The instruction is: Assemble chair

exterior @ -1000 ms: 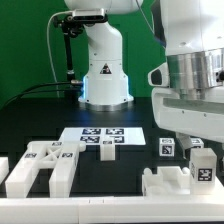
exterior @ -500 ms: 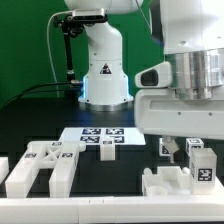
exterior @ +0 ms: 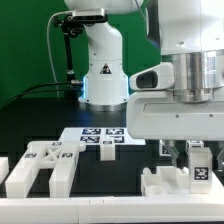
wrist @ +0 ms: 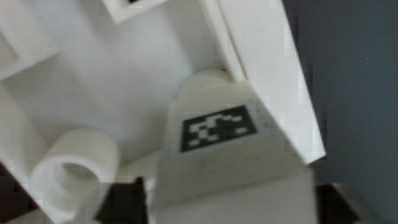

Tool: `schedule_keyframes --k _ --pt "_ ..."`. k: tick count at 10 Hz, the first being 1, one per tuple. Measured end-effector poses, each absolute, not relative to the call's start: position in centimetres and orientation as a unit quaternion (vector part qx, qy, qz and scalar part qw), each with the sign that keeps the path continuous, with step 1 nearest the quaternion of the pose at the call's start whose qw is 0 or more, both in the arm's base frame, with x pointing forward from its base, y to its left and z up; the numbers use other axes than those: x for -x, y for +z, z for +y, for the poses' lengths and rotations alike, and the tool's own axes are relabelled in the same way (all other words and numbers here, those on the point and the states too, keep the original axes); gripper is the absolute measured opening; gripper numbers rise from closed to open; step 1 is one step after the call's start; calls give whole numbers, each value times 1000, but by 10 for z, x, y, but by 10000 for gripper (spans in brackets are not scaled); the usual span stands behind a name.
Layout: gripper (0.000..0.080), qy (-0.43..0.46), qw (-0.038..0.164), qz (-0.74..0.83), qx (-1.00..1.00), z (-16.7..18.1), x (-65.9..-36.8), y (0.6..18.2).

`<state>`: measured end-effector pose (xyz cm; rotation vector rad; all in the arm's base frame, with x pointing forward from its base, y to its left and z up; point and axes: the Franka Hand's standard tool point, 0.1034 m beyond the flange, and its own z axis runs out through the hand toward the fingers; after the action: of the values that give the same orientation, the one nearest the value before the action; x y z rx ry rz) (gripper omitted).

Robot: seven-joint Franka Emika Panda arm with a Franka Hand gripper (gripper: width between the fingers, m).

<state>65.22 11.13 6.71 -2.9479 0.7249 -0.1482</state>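
The chair parts are chunky white pieces with black-and-white tags. A forked frame piece [exterior: 46, 165] lies at the front on the exterior view's left, with a slab [exterior: 6, 172] beside it. A blocky piece [exterior: 168, 184] and an upright tagged part [exterior: 201, 163] stand at the front right. My gripper [exterior: 189, 151] hangs right over that upright part, its fingers showing below the hand on either side of it. In the wrist view the gripper [wrist: 228, 206] is open, with dark fingertips [wrist: 125, 200] either side of the tagged white part [wrist: 217, 128]. A round white socket in the blocky piece [wrist: 68, 176] lies next to it.
The marker board [exterior: 101, 138] lies flat in the middle of the black table. The robot's base [exterior: 104, 70] stands behind it, with cables at the back left. The table's white front edge [exterior: 90, 208] runs along the bottom.
My hand has moved toward the exterior view's left, and now sits over the upright tagged part at the front right. That part has turned and shifted slightly; the other parts have hardly moved.
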Motion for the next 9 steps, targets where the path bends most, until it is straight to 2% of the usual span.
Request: schedule_keyframes --k 1,5,7,9 --pt "284 -46 53 281 957 111 -652 67" --pt "284 -34 62 481 874 110 -652 66" --pt "284 -11 78 669 739 111 -648 66" --pt "285 -3 93 793 602 121 -650 68"
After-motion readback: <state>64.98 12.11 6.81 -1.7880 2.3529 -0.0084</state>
